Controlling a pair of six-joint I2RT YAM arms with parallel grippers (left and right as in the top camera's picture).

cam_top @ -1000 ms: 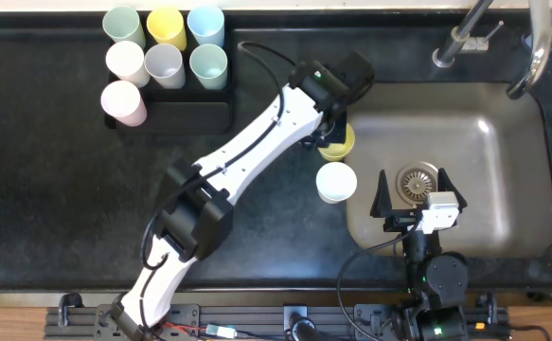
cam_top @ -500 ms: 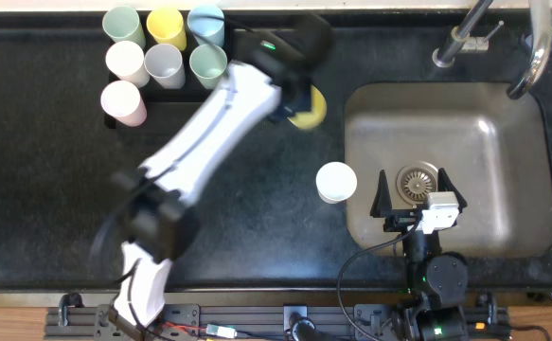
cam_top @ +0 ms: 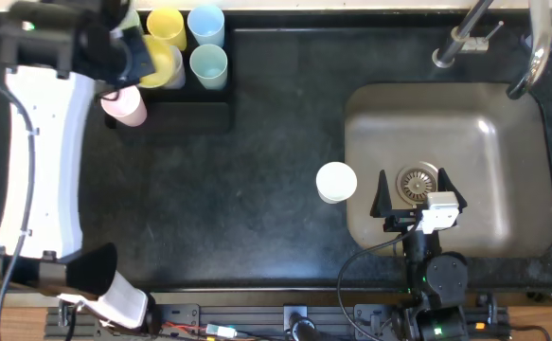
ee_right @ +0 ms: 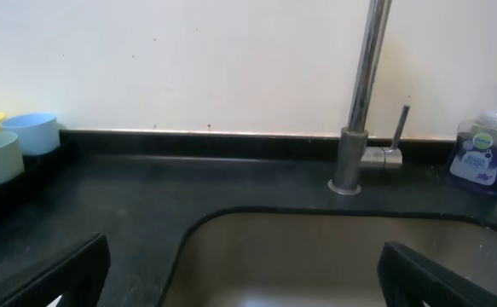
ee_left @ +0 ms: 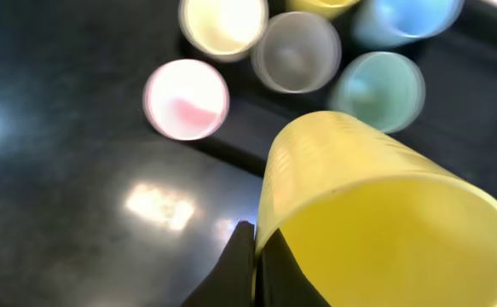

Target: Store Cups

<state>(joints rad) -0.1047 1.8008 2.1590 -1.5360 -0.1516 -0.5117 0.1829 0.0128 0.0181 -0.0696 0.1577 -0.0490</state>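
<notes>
Blue soap bottle (ee_right: 484, 153), label unreadable; left gripper (cam_top: 126, 52) holds yellow cup (ee_left: 376, 213).

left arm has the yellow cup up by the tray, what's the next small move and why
Probably lower the yellow cup onto the bare strip of the tray beside the pink cup: the grey cup and teal cup fill the row behind, and that strip looks free.

Held yellow cup (ee_left: 376, 213) cropped by the edge, left jaws in plain view at its rim; green cup (ee_left: 378, 88) blurred.

Overhead cam, L wrist above cups (ee_left: 295, 51), R wrist facing faucet (ee_right: 363, 94)
</notes>
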